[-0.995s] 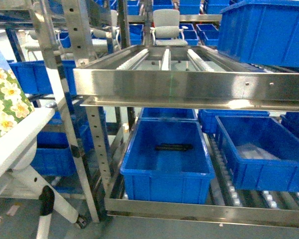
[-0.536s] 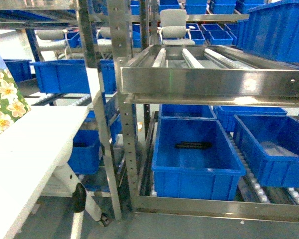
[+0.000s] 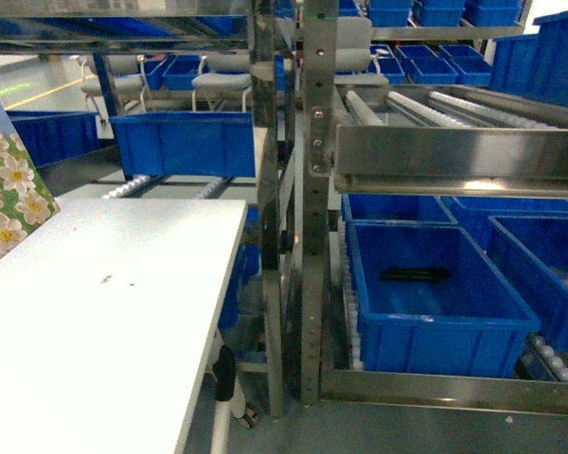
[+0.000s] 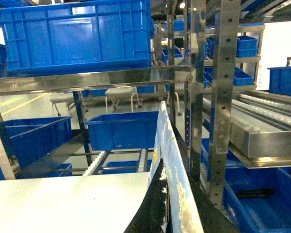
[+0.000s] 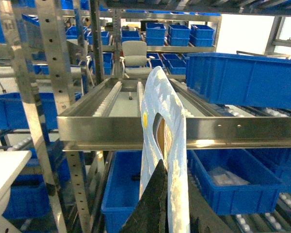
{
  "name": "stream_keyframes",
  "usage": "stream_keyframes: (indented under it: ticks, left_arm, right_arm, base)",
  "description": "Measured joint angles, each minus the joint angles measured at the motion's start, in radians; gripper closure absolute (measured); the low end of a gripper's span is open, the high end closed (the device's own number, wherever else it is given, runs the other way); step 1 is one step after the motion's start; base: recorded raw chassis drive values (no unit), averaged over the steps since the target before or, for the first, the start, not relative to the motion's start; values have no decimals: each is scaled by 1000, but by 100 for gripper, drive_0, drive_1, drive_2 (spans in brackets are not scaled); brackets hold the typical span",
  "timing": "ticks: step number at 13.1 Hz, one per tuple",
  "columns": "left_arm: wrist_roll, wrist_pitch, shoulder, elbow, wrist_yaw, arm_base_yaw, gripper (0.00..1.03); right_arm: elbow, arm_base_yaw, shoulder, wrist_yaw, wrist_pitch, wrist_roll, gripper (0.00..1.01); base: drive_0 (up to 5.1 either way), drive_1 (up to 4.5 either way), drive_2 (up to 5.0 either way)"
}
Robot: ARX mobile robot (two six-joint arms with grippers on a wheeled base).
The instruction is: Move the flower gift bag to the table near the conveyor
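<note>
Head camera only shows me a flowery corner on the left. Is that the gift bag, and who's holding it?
Observer: Yes. In the right wrist view the flower gift bag rises straight out of the right gripper, apparently pinched there.
Operator: What about the other arm?
Observer: The left gripper looks closed on the bag's edge too.
Operator: Does it have a handle?
Observer: Yes, a cut-out handle near the top, visible from the right wrist.
</note>
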Motion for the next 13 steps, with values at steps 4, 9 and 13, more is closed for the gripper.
stream_keyframes:
  ticks: [4,9,13]
  left_arm:
    - [0,0,0,0,0,0,101]
    - [0,0,0,0,0,0,101]
    - [0,-2,0,0,0,0,101]
  right_arm:
    - [0,0,0,0,-1,0,99]
    - [0,0,1,0,0,0,99]
    - [0,0,1,0,-2,0,99]
  base:
    - [-492,241,241]
    - [-492,242,242]
    - [-492,245,245]
